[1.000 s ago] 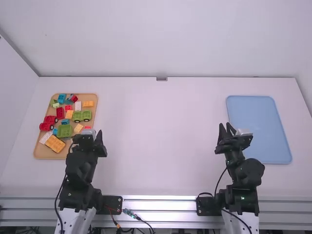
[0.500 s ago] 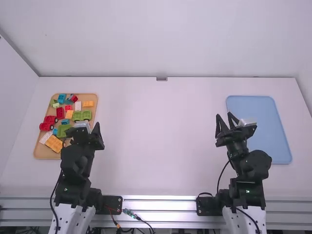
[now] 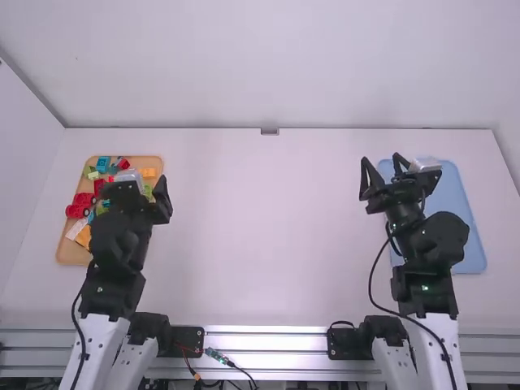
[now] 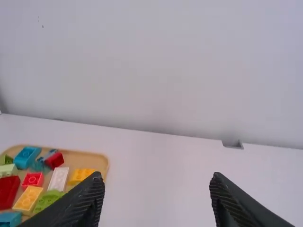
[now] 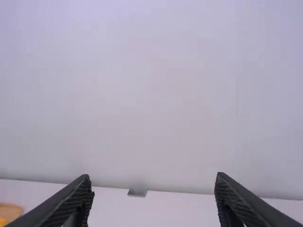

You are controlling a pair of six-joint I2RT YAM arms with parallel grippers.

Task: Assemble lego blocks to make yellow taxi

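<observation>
In the high view my left gripper (image 3: 136,185) hangs open over the tan tray, hiding part of its blocks. My right gripper (image 3: 381,159) is open too, beside the upper left part of the blue tray. Both stand empty, as the left gripper (image 4: 156,177) and right gripper (image 5: 153,178) show in their wrist views. On the tan tray lie a yellow block (image 3: 148,173), red wheeled pieces (image 3: 78,210) and a large yellow-orange piece (image 3: 84,236), partly covered. The left wrist view has yellow blocks (image 4: 28,198), a white block (image 4: 58,179) and a red block (image 4: 32,179).
The tan tray (image 3: 68,253) is at the table's left, the flat blue tray (image 3: 468,236) at its right. Between them stretches bare white table (image 3: 268,227). A white wall (image 3: 268,73) rises behind the far edge, where a small grey notch (image 3: 270,132) sits.
Both arms have risen, the left gripper farther over the tan tray, the right one up alongside the blue tray. The blocks have stayed put.
</observation>
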